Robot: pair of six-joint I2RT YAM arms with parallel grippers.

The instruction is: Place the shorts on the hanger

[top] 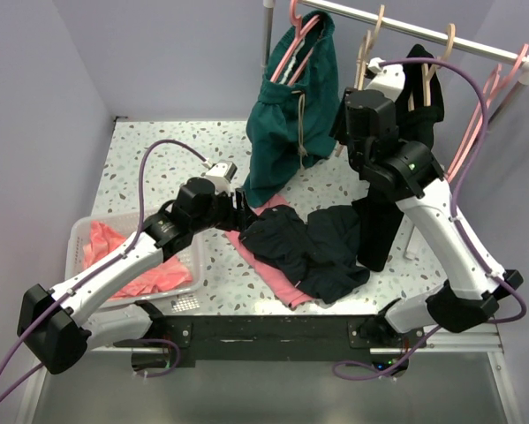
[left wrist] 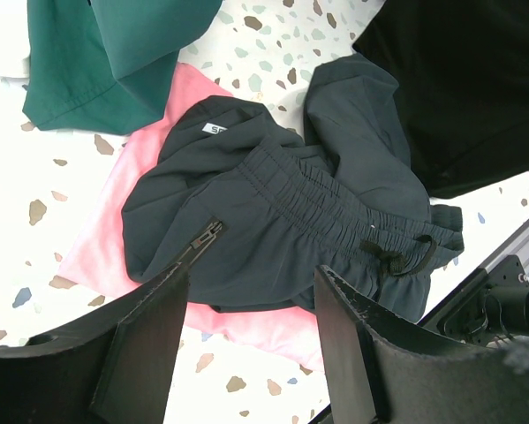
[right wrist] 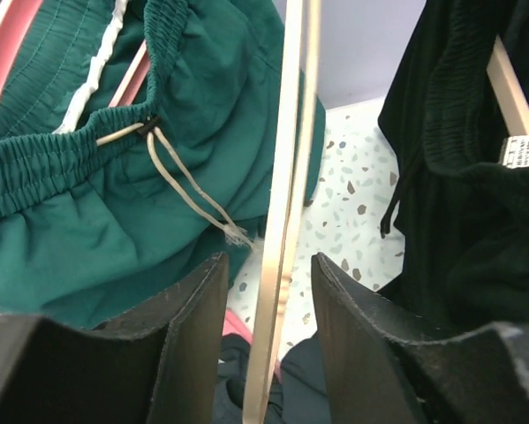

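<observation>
The dark navy shorts lie crumpled on the table on a pink cloth. In the left wrist view their gathered waistband and drawstring show. My left gripper is open and empty, its jaws over the shorts' near edge and apart from it. The beige hanger hangs empty on the rail. My right gripper is open around it. The thin bar runs between the two fingers, with a gap on each side.
A teal-green garment hangs on a pink hanger left of the beige one. A long black garment hangs on another beige hanger to its right. Pink hangers hang far right. A white basket with pink cloths sits front left.
</observation>
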